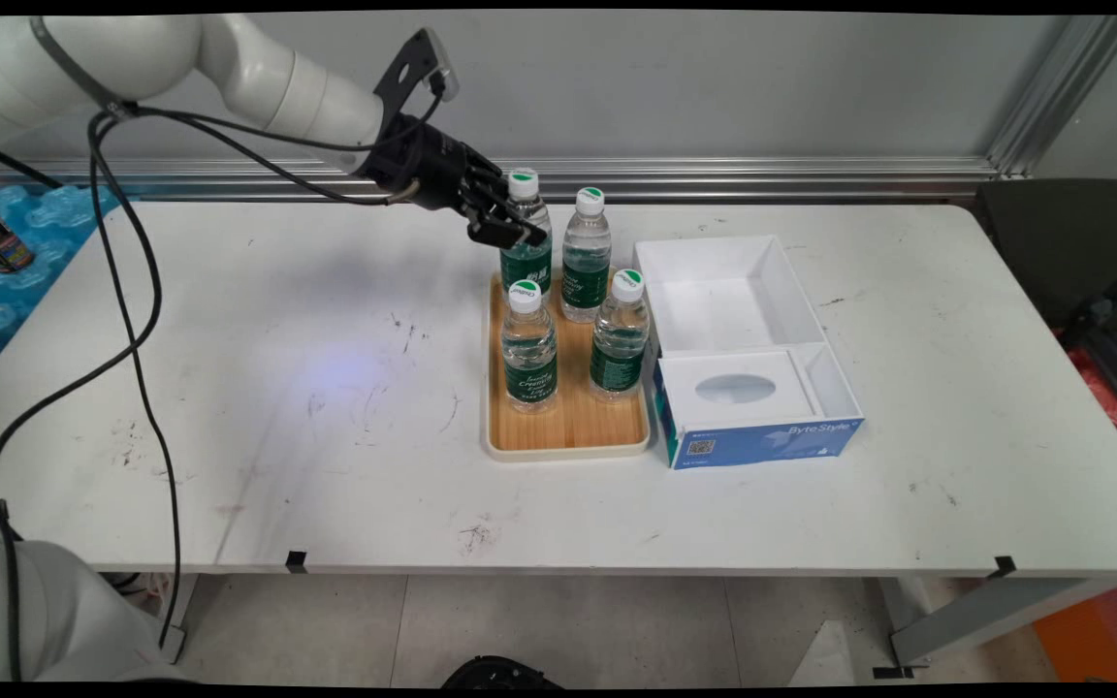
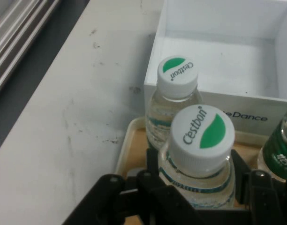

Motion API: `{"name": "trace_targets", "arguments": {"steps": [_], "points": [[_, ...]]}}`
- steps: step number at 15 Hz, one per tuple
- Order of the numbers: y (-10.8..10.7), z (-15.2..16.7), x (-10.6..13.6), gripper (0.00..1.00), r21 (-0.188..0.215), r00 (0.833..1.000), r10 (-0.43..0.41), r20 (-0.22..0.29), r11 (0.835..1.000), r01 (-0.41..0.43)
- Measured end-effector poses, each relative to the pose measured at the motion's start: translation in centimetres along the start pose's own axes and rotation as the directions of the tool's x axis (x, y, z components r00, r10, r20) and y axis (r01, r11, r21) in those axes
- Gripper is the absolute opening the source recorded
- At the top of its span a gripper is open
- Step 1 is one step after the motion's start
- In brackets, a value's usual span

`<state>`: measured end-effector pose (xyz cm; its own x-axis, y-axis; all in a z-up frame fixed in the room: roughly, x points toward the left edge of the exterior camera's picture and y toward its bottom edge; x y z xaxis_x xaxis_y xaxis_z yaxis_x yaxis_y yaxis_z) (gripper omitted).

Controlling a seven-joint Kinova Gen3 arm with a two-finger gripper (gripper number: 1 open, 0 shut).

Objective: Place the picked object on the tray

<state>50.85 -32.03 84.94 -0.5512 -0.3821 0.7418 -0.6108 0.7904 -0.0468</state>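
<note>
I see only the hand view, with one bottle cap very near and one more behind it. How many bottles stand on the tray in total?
Observer: Three bottles stand on the wooden tray, and a fourth is held just above it.
Operator: At which of them is the hand?
Observer: The hand is at the far left bottle, just below its cap.
Operator: I see only one end of the white box. What is at its other end?
Observer: In the near end of the white box sits a blue carton with a white top and an oval opening.
</note>
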Motion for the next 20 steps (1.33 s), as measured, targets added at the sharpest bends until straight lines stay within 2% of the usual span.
{"name": "trace_targets", "arguments": {"steps": [9, 20], "points": [[-0.6, 1.7, -2.3, 0.00, -0.010, 0.999, 0.040, -0.027, 0.999, -0.040], [-0.9, 2.5, -3.5, 0.00, -0.020, 0.997, 0.060, -0.038, 0.998, -0.060]]}}
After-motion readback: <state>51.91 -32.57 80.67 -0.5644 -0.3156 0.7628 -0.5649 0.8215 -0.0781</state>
